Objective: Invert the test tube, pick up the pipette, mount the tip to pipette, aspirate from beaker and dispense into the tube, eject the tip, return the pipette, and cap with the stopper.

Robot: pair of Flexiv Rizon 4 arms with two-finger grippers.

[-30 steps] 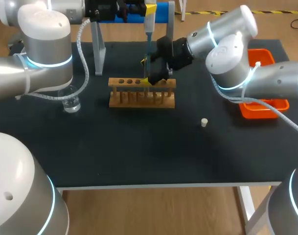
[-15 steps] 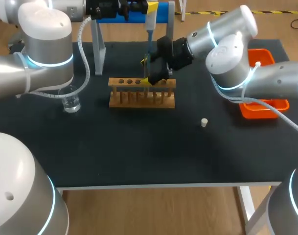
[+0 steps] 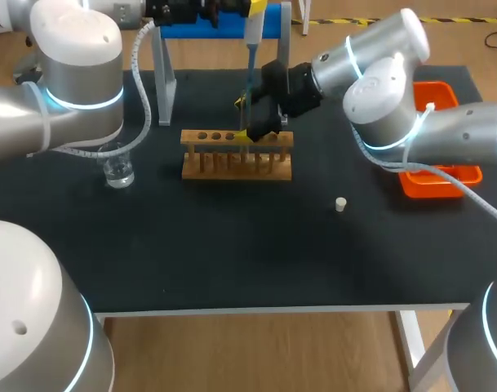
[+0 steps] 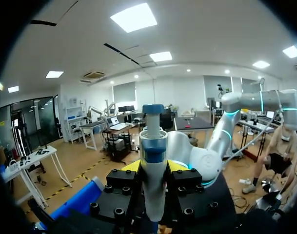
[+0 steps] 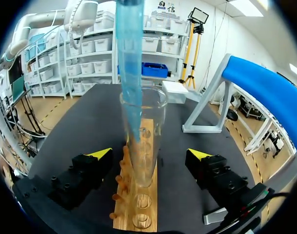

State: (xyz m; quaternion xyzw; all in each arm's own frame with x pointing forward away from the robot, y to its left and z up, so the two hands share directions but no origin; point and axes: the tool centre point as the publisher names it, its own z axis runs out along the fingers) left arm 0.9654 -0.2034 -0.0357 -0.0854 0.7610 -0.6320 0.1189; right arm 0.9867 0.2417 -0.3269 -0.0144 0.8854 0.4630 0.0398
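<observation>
My left gripper [image 4: 153, 168] is shut on the white and blue pipette [image 4: 153, 161], held upright above the wooden rack [image 3: 236, 157]. In the head view the pipette [image 3: 253, 26] hangs at the back, and its blue tip [image 3: 249, 77] points down into the test tube. In the right wrist view the clear test tube [image 5: 144, 146] stands upright in the rack [image 5: 138, 207] with the blue tip [image 5: 130, 73] reaching into its mouth. My right gripper [image 5: 148, 157] is open, one finger on each side of the tube, neither touching it. Off to the left stands the glass beaker [image 3: 117, 171]. The small stopper [image 3: 340, 204] lies right of the rack.
An orange tray [image 3: 441, 181] sits at the right edge under my right arm. The pipette stand, with its blue bar [image 3: 268, 20] and grey legs [image 3: 162, 82], stands at the back behind the rack.
My left arm has lifted the pipette a little, so the tip sits higher over the tube. The right arm has not moved.
</observation>
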